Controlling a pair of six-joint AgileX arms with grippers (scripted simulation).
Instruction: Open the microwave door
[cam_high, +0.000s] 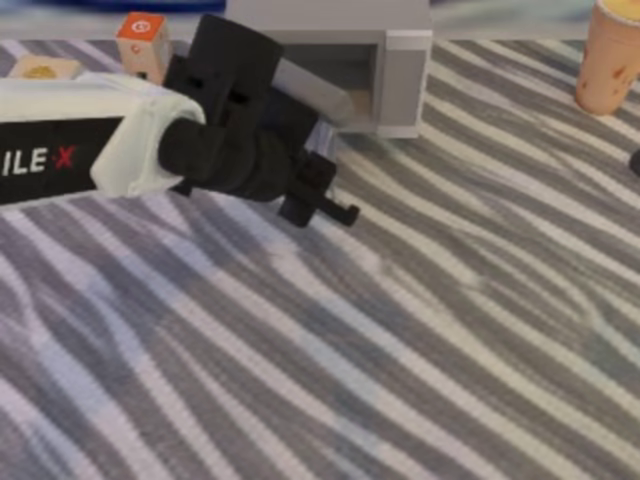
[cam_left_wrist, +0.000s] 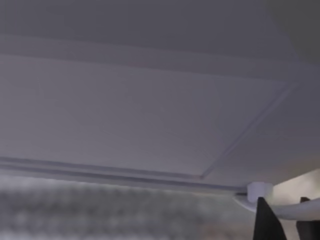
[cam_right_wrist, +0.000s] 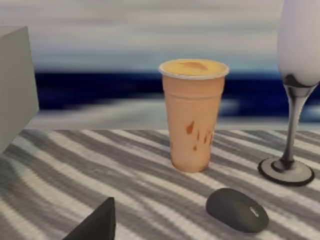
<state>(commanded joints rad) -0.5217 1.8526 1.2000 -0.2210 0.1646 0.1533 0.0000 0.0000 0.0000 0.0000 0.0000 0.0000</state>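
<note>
One flat grey microwave door (cam_high: 312, 88) swung ajar | left gripper (cam_high: 318, 196) at its edge, jaws' state unclear | boxy microwave (cam_high: 400, 70)

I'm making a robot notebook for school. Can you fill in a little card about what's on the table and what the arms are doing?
Microwave: far edge of table
Microwave door: swung partly open
Left gripper: at the door's handle
Right arm: parked off to the right
Cup: orange, right of microwave
Mouse: dark, near cup
Glass: beside cup
Cube: orange, left of microwave
</note>
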